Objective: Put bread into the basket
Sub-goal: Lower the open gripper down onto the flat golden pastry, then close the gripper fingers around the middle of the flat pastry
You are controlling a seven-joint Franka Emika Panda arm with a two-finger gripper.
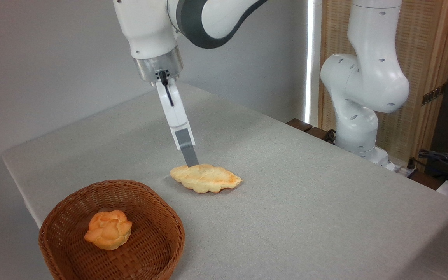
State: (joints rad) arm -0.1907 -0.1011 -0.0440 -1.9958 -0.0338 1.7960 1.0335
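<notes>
So the bread (206, 178) is lying flat on the table (325, 210), a little up and to the right of the basket (158, 212), not in it yet. The gripper (193, 162) is still above the loaf's back edge, but only one finger (187, 146) can be seen from this side, so how wide it's spread can't be told.

What could go wrong: a loaf this flat and thin is easily missed or clipped at the edge, and then it would likely get shoved along the cloth instead of lifted. If it's gripped off-centre, it could droop or swing and catch on the basket rim.

Texture-wise: braided, leaf-shaped, pale gold with toasted patches. The basket is round, shallow, reddish-brown wicker, and a small flower-shaped bun (108, 229) is already sat inside. The table is covered in matte grey fabric.
</notes>
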